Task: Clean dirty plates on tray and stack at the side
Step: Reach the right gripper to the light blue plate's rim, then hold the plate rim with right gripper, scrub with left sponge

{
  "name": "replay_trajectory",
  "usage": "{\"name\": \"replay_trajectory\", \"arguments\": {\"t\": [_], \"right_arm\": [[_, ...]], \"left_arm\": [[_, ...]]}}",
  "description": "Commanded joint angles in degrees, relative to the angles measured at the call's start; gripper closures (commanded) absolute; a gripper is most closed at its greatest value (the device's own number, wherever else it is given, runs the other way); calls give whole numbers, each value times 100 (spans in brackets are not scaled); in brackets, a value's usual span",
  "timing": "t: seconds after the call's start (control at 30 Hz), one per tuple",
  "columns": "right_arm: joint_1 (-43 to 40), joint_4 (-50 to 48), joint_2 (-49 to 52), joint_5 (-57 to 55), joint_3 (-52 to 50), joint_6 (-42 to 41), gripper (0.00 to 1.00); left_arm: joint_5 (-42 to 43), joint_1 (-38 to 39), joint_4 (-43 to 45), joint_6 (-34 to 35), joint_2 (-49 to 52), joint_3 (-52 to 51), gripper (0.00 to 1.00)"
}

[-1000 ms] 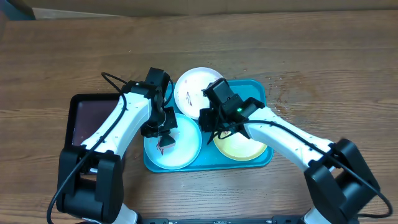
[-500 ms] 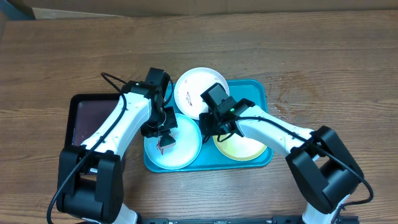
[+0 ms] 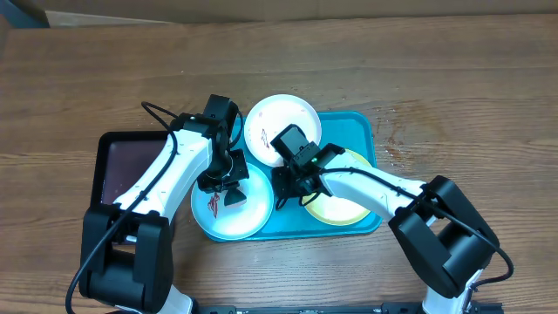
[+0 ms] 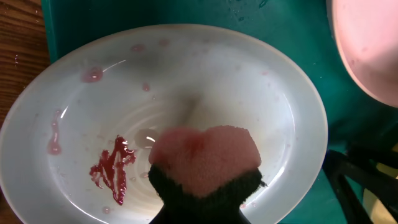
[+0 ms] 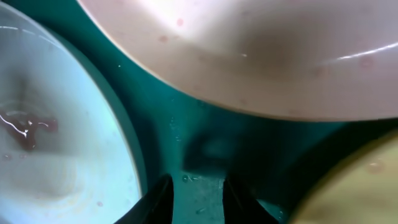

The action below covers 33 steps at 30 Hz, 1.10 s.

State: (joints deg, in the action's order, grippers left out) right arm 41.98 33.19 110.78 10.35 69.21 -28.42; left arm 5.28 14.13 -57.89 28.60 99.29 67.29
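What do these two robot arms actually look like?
The left arm and right arm have smooth white tubular links between chunky black joints. Thin black cables run along them. The left claw and right claw are black; the right one's two fingers are slim and dark.

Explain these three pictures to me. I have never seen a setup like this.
A white left arm and a white right arm stand at a wooden table. One picture looks down from above; the other two come from cameras on the wrists. A large turquoise plastic tray carries a round white plate, a pale blue plate with a red smear and a yellow-green plate. A dark maroon tray lies beside it. The left tool grips a pink sponge over the blue plate. The right tool is open and empty, low between the plates.
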Motion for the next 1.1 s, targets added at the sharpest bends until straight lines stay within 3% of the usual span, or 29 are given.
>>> {"name": "replay_trajectory", "arguments": {"t": [0.0, 0.13, 0.23, 0.8, 1.07], "right_arm": [[-48, 175, -339, -61, 365, 61, 69], [-4, 227, -413, 393, 483, 317, 54], [13, 201, -404, 428, 398, 291, 53], [155, -660, 59, 256, -337, -229, 63], [142, -697, 83, 221, -282, -227, 82]], "left_arm": [[-79, -35, -28, 79, -7, 4, 96], [-79, -35, -33, 79, -7, 4, 96], [-79, -35, -33, 79, -7, 4, 96], [-76, -35, -35, 122, -7, 4, 96], [-76, -35, -37, 120, -7, 4, 96]]}}
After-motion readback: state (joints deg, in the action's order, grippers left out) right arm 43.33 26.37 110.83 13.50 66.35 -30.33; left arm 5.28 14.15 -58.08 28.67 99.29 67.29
